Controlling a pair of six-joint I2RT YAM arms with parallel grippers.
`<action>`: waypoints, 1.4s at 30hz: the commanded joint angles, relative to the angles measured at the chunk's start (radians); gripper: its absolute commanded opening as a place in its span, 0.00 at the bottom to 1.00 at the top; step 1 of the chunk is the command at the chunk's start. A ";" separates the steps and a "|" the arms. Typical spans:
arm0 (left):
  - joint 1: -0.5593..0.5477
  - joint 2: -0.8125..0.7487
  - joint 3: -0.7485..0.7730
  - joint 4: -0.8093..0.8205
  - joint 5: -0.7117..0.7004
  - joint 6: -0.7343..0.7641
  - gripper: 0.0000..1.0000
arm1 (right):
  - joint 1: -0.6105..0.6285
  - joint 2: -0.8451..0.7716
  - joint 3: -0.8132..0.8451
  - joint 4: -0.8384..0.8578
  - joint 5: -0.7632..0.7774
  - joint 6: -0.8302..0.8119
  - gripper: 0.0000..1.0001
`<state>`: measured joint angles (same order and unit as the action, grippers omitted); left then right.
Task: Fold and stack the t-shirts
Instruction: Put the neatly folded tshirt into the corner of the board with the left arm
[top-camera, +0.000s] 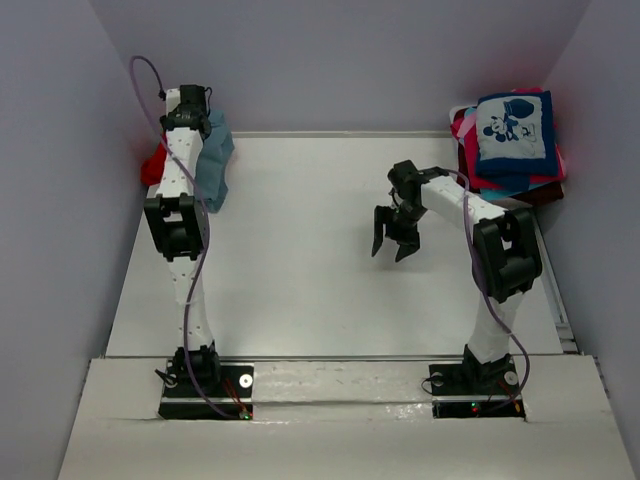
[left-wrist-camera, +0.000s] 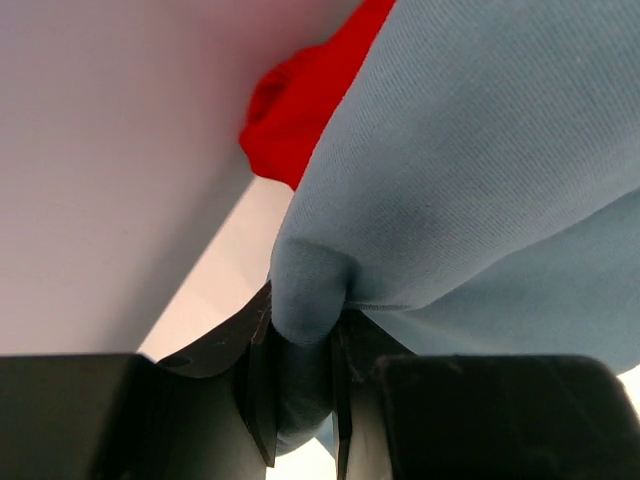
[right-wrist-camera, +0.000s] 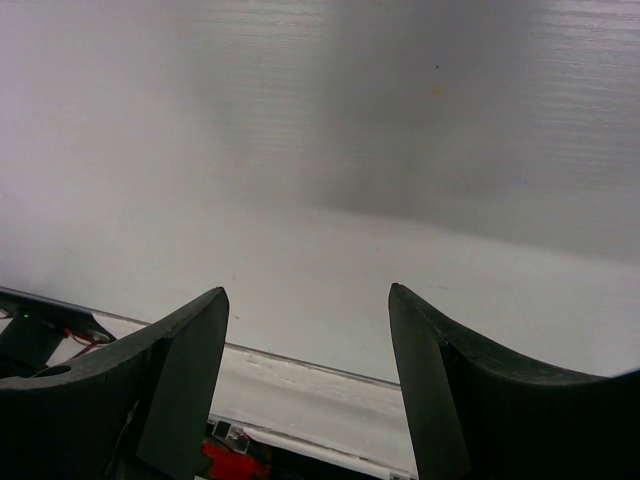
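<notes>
A grey-blue t-shirt (top-camera: 215, 160) hangs at the far left of the table, held up by my left gripper (top-camera: 190, 108). In the left wrist view the jaws are shut on a fold of the grey-blue t-shirt (left-wrist-camera: 470, 190), pinched at the gripper (left-wrist-camera: 303, 345). A red t-shirt (top-camera: 153, 168) lies bunched behind it by the left wall; it also shows in the left wrist view (left-wrist-camera: 310, 100). My right gripper (top-camera: 392, 243) is open and empty above the table's middle right, also seen in the right wrist view (right-wrist-camera: 308, 300). Folded shirts are stacked at the far right, a navy cartoon-mouse one (top-camera: 513, 130) on top.
The white table (top-camera: 300, 260) is enclosed by grey walls on the left, back and right. The stack (top-camera: 500, 175) sits against the right wall at the far corner. A raised white ledge (top-camera: 330, 375) runs along the near edge by the arm bases.
</notes>
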<state>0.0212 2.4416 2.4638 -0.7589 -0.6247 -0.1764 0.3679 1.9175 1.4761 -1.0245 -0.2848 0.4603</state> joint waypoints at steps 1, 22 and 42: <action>0.065 -0.043 0.050 0.049 -0.038 -0.012 0.05 | 0.000 -0.017 0.009 -0.025 0.013 -0.009 0.71; 0.256 0.122 0.113 0.050 0.174 -0.081 0.82 | 0.000 0.055 0.066 -0.052 -0.007 0.006 0.70; 0.016 -0.171 -0.117 0.138 -0.029 0.009 0.99 | 0.000 -0.017 -0.095 0.101 -0.066 0.005 0.70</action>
<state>0.0807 2.3905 2.3642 -0.6685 -0.5510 -0.2001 0.3679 1.9686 1.4094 -0.9810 -0.3252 0.4671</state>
